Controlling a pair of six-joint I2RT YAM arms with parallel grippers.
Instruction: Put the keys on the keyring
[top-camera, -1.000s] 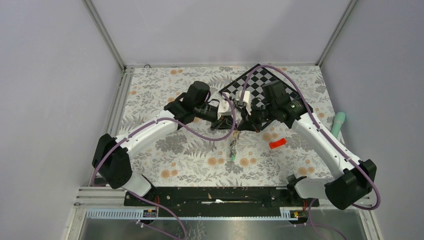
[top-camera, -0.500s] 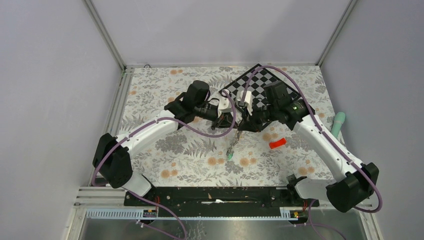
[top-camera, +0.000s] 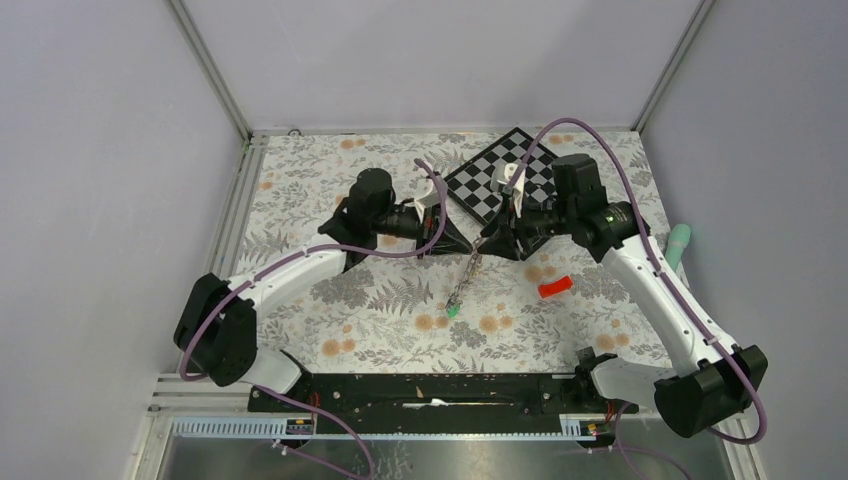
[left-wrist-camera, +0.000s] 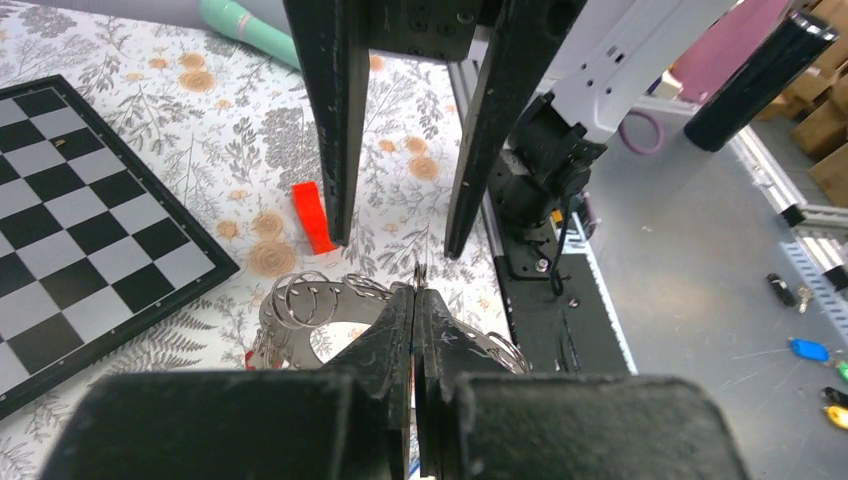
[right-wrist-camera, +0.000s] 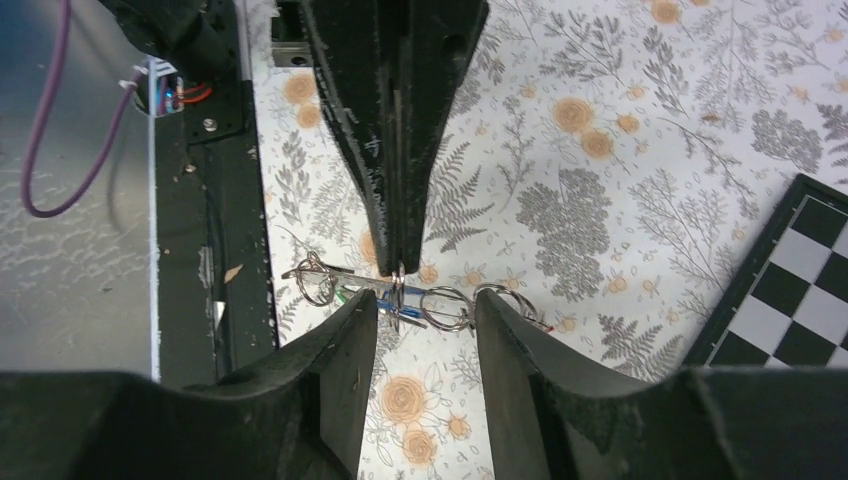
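The keyring (left-wrist-camera: 270, 318) is a dark grey flat ring with small wire rings along its rim. My left gripper (left-wrist-camera: 415, 290) is shut on its edge, and it hangs edge-on (top-camera: 466, 277) over the floral mat. Keys dangle from it: a blue-tagged one (right-wrist-camera: 385, 292) and a green tag (top-camera: 452, 311) at the bottom. Facing it, my right gripper (right-wrist-camera: 425, 300) is open, its fingers on either side of the hanging wire rings without touching. From the left wrist, the right gripper (left-wrist-camera: 395, 245) shows as two spread black fingers. The left gripper (top-camera: 460, 244) and right gripper (top-camera: 489, 240) sit tip to tip.
A black-and-white chequered board (top-camera: 500, 178) lies behind the grippers. A red oblong block (top-camera: 554, 287) rests on the mat to the right. A teal cylinder (top-camera: 678, 246) lies at the right edge. The black base rail (top-camera: 430, 392) runs along the near side.
My right gripper has opened, let go of the keyring and risen a little. The left gripper has closed on the keyring and risen slightly; the keys swing below it.
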